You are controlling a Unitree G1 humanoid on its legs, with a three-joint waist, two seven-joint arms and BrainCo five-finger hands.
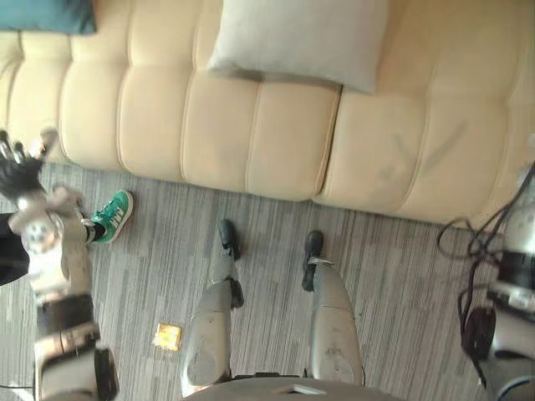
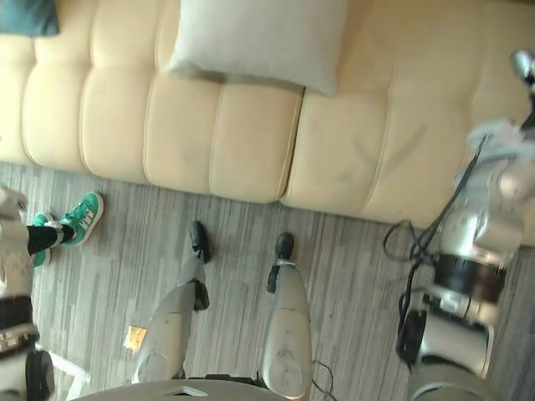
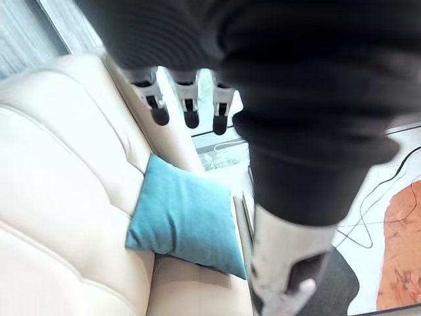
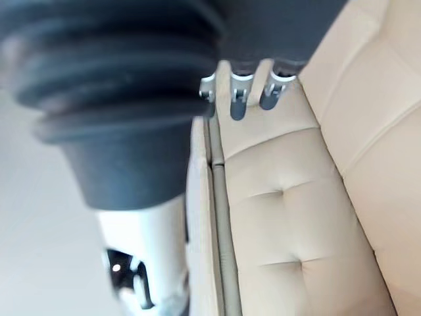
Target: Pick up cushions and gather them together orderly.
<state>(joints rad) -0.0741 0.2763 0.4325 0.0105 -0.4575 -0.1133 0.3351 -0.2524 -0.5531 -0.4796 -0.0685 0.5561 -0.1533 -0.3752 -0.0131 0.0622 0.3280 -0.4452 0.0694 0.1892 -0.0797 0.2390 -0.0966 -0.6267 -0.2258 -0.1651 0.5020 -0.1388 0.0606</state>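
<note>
A light grey cushion (image 1: 297,38) lies on the seat of the cream sofa (image 1: 276,142), near the middle. A teal cushion (image 1: 46,15) rests far to the left on the same sofa; in the left wrist view the teal cushion (image 3: 187,220) leans against the backrest, past my fingers. My left hand (image 1: 18,174) hovers over the sofa's front edge at the left, fingers straight, holding nothing, well short of the teal cushion. My right hand (image 4: 239,92) is raised over the sofa's right part, fingers straight and empty, with bare cream upholstery beyond them.
A person's green shoe (image 1: 113,215) stands on the grey striped carpet (image 1: 393,267) close to my left arm. A small orange square (image 1: 167,337) lies on the carpet by my left side.
</note>
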